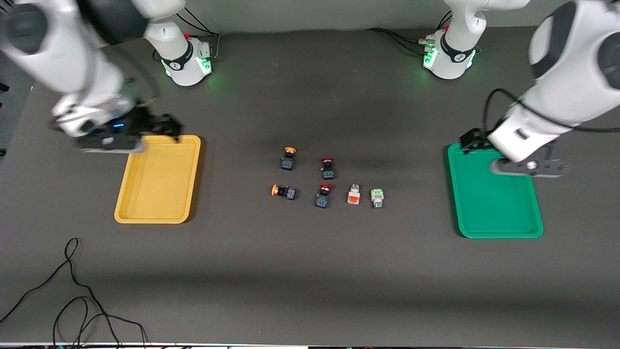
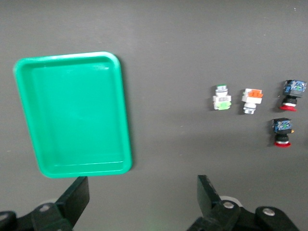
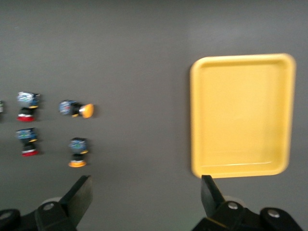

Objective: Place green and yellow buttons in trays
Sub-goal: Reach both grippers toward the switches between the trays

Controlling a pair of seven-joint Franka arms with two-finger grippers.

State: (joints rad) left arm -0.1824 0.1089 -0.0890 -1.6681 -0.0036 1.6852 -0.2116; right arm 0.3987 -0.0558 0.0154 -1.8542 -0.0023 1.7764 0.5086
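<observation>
Black cable (image 1: 72, 291) loops across the tabletop (image 1: 310, 271) corner nearest the front camera, at the right arm's end; you can see nothing else on that strip.

Farther in, at mid-tabletop, you have six switches in two rows. In the row nearer the camera, running from the right arm's end toward the left arm's end, you find a yellow button lying on its side (image 1: 283, 192), a red-capped switch (image 1: 323, 196), a white block with an orange-red face (image 1: 354, 195) and a white block with a green face (image 1: 377, 197). In the row farther from the camera stand a second yellow button (image 1: 288, 158) and a second red-capped switch (image 1: 328, 168). All six sit apart from one another and well apart from both trays.

Your yellow tray (image 1: 160, 179) lies toward the right arm's end of the tabletop, your green tray (image 1: 491, 196) toward the left arm's end; neither holds a button.

You see the right gripper (image 1: 167, 127) over the yellow tray's edge farthest from the camera, its fingers (image 3: 82, 195) spread wide and holding nothing. You see the left gripper (image 1: 477, 140) over the green tray's corner farthest from the camera, on the side facing the buttons, and its fingers (image 2: 77, 197) are likewise spread wide with nothing between them.
</observation>
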